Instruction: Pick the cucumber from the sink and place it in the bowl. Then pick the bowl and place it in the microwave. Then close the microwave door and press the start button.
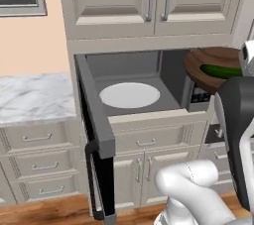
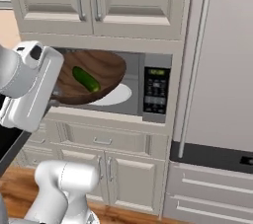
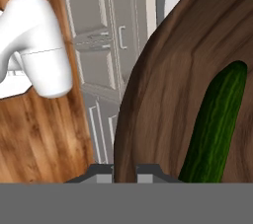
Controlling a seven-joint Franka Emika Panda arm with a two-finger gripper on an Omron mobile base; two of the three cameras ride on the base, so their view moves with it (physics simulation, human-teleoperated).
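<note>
1. The wooden bowl hangs in the air just in front of the open microwave, tilted, with the cucumber lying inside it.
2. The gripper has its jaws nearly together, pinching the bowl's rim between the two dark fingertips, as seen in the hand view.
3. Inside the microwave, the white turntable plate sits bare on the grey cavity floor, partly behind the bowl in the right base view.
4. The microwave door stands swung wide to the left of the cavity; the dark button panel is on the right.
</note>
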